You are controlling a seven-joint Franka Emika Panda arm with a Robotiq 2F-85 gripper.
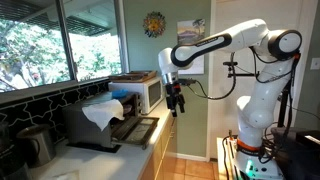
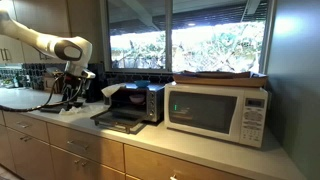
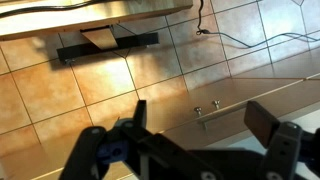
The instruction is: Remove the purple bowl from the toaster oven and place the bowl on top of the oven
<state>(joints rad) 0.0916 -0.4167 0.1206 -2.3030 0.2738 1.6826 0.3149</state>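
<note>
Kitchen counter [image 1: 100, 160] holds the oven [image 1: 78, 126], door [image 1: 137, 130] dropped open; we see our gripper [image 1: 177, 103] nearby over the floor [image 3: 60, 80], jaws wide apart, holding nothing

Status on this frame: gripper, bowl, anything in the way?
Gripper open, empty, beside toaster oven, door down. Purple bowl inside oven. White cloth draped over oven top.

A white microwave [image 2: 218, 110] is sitting on the right of the counter [image 2: 25, 99], with a flat tray [image 2: 222, 75] lying on top. Behind it, a window [image 2: 190, 35] is showing sunlit greenery. Wooden cabinets [image 2: 90, 155] are running beneath. In an exterior view a metal pot [image 1: 35, 145] is standing near left, while a sun ornament [image 1: 154, 23] and a poster [image 1: 190, 45] are hanging on the far wall. In the wrist view a black cable [image 3: 240, 42] is trailing across the tile floor [image 3: 60, 90].
</note>
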